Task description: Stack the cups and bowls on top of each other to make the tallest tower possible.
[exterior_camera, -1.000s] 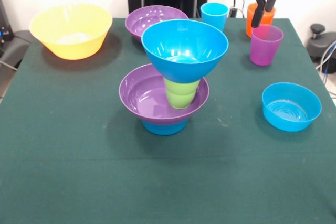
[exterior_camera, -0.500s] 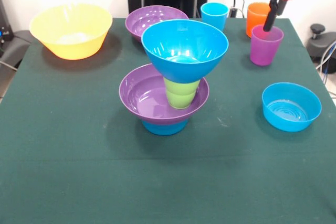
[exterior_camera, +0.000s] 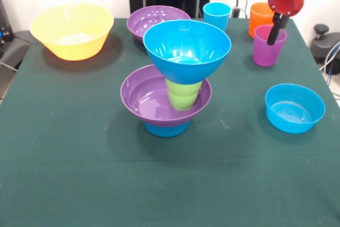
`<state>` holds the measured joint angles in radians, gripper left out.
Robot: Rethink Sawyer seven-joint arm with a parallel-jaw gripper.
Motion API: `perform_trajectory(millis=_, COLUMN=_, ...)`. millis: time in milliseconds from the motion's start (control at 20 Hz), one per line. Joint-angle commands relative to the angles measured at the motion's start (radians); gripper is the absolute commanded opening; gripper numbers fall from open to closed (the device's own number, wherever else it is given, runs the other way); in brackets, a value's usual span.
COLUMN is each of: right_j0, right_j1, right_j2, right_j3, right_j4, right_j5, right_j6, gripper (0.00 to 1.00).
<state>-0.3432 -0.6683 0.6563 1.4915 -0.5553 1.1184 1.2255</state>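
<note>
Front view: my fingers (exterior_camera: 274, 34) hang in the air, higher than the purple cup's (exterior_camera: 267, 48) rim, none inside; I cannot tell their spread.

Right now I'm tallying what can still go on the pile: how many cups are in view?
4. The lime green cup is in the tower; the light blue cup, orange cup and purple cup stand at the far side.

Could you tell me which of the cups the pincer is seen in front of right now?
The purple cup: the pincer shows in front of it, high in the air, while the orange cup and light blue cup stand apart.
</note>
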Motion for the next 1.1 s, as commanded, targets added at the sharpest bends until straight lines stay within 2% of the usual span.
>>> perform_trajectory(millis=50, right_j0=0.038, right_j1=0.081, right_j2=-0.119, right_j3=0.040, right_j4=-0.075, right_j5=0.008, right_j6=0.100, gripper=1.00)
perform_trajectory(millis=250, right_j0=0.057, right_j1=0.101, right_j2=-0.153, right_j3=0.017, right_j4=-0.078, right_j5=0.052, right_j6=0.097, gripper=1.00)
perform_trajectory(millis=500, right_j0=0.070, right_j1=0.118, right_j2=-0.177, right_j3=0.024, right_j4=-0.056, right_j5=0.024, right_j6=0.111, gripper=1.00)
perform_trajectory(millis=700, right_j0=0.062, right_j1=0.125, right_j2=-0.183, right_j3=0.065, right_j4=-0.010, right_j5=-0.050, right_j6=0.155, gripper=1.00)
perform_trajectory(millis=1100, right_j0=0.055, right_j1=0.123, right_j2=-0.187, right_j3=0.141, right_j4=0.031, right_j5=-0.174, right_j6=0.223, gripper=1.00)
